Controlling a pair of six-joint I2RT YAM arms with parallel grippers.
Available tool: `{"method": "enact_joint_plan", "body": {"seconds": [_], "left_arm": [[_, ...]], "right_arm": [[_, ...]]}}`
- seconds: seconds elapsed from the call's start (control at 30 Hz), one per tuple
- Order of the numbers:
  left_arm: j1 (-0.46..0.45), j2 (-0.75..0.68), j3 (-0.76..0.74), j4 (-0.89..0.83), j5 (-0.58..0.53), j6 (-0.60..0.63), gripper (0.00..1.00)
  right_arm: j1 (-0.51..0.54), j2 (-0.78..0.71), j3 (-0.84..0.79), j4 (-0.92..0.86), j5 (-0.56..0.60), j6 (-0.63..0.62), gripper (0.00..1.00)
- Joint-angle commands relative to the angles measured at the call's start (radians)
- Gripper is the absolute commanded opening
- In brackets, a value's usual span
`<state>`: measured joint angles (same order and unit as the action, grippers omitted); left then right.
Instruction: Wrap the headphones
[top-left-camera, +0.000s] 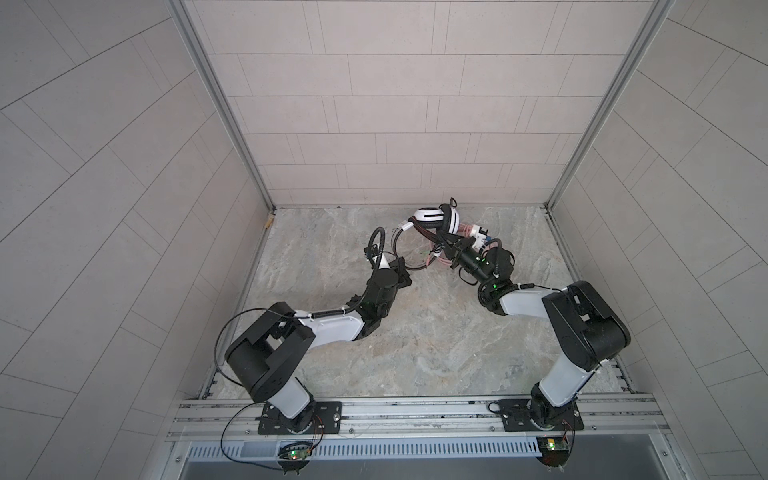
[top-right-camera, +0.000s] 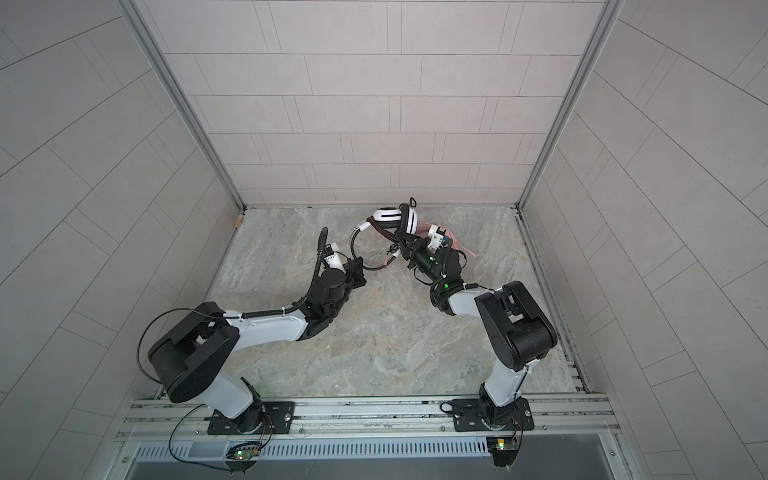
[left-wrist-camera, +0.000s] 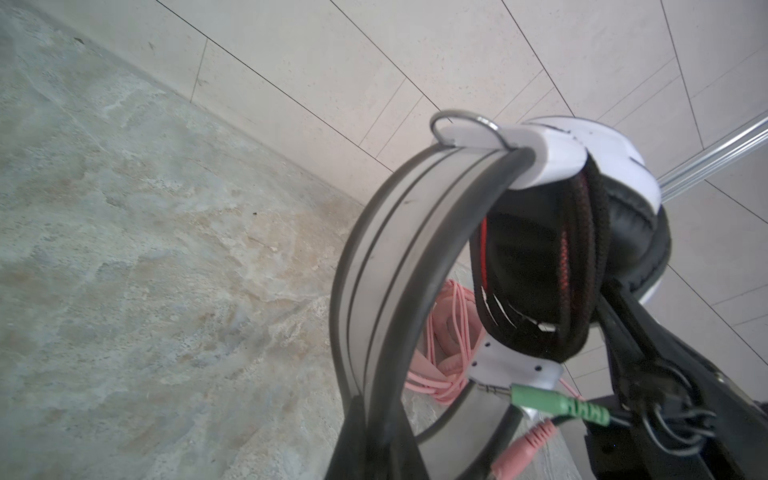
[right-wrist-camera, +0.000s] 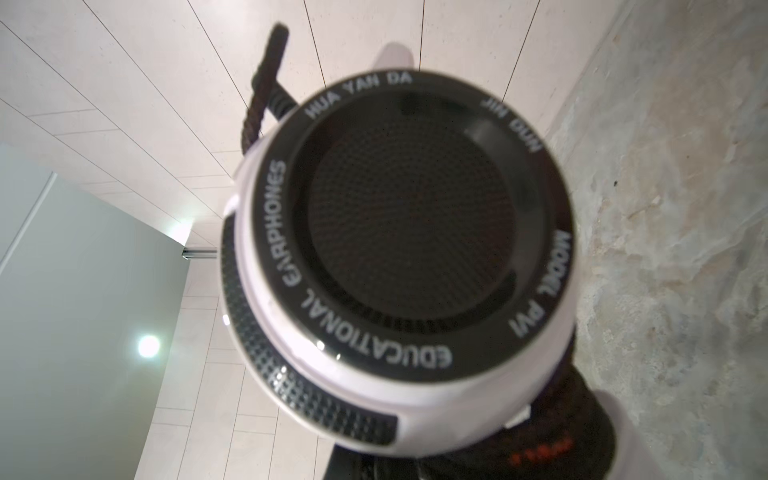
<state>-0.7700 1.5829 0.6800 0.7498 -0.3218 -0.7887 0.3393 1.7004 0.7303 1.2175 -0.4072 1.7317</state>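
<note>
Fingers of the left gripper (top-left-camera: 409, 270) pinch the headband (left-wrist-camera: 374, 270); fingers of the right gripper (top-left-camera: 439, 245) clamp the braided cable (left-wrist-camera: 579, 257): hold it taut, lay turns snugly

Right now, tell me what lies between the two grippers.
The headband of the white-and-black headset spans that gap, with a green plug and a pink plug beside it; the left wrist view shows it best.

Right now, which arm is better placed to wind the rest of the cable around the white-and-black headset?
Right: the right pincer is shut on the cable beside the green plug, close to the earcups. The left pincer is clamped on the headband, so it probably should only steady it.
</note>
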Motion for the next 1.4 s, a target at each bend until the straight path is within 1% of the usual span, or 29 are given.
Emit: {"method": "enact_joint_plan", "body": {"seconds": [0.0, 0.17, 0.33, 0.43, 0.57, 0.63, 0.7, 0.8, 0.93, 1.03, 1.1, 1.17, 1.27, 1.3, 1.37], "left_arm": [[-0.053, -0.004, -0.061, -0.133, 0.095, 0.075, 0.00], [-0.057, -0.004, -0.085, -0.113, 0.089, 0.069, 0.00], [-0.058, -0.017, -0.091, -0.108, 0.097, 0.069, 0.00], [-0.059, -0.054, -0.090, -0.122, 0.097, 0.069, 0.00], [-0.059, -0.129, -0.070, -0.182, 0.102, 0.069, 0.00], [-0.059, -0.161, -0.065, -0.205, 0.108, 0.069, 0.00], [-0.058, -0.188, -0.059, -0.232, 0.115, 0.079, 0.00], [-0.059, -0.217, -0.057, -0.254, 0.127, 0.079, 0.00], [-0.059, -0.250, -0.076, -0.271, 0.126, 0.069, 0.00], [-0.058, -0.262, -0.094, -0.281, 0.129, 0.069, 0.00], [-0.055, -0.276, -0.119, -0.284, 0.128, 0.069, 0.00], [-0.055, -0.294, -0.135, -0.294, 0.151, 0.069, 0.00], [-0.056, -0.318, -0.144, -0.338, 0.190, 0.070, 0.00], [-0.055, -0.320, -0.151, -0.342, 0.208, 0.034, 0.00], [-0.055, -0.319, -0.169, -0.335, 0.242, 0.013, 0.00]], "right_arm": [[-0.049, -0.021, 0.054, 0.207, 0.178, 0.000, 0.05], [-0.050, -0.017, 0.070, 0.208, 0.190, 0.021, 0.05], [-0.049, -0.024, 0.062, 0.208, 0.186, -0.018, 0.05], [-0.044, -0.025, 0.023, 0.206, 0.175, -0.084, 0.05], [-0.033, -0.006, -0.047, 0.209, 0.169, -0.182, 0.06], [-0.026, 0.001, -0.069, 0.208, 0.178, -0.224, 0.05], [-0.008, -0.001, -0.090, 0.193, 0.214, -0.282, 0.05], [0.016, 0.004, -0.086, 0.147, 0.216, -0.315, 0.05], [0.041, 0.032, -0.081, 0.153, 0.228, -0.368, 0.05], [0.041, 0.061, -0.070, 0.158, 0.197, -0.372, 0.06], [0.041, 0.074, -0.043, 0.106, 0.139, -0.383, 0.06], [0.048, 0.078, -0.026, 0.045, 0.093, -0.419, 0.06], [0.062, 0.073, -0.052, -0.007, 0.069, -0.486, 0.06], [0.065, 0.068, -0.068, -0.032, 0.065, -0.504, 0.06], [0.072, 0.055, -0.091, -0.075, 0.066, -0.542, 0.06]]}}
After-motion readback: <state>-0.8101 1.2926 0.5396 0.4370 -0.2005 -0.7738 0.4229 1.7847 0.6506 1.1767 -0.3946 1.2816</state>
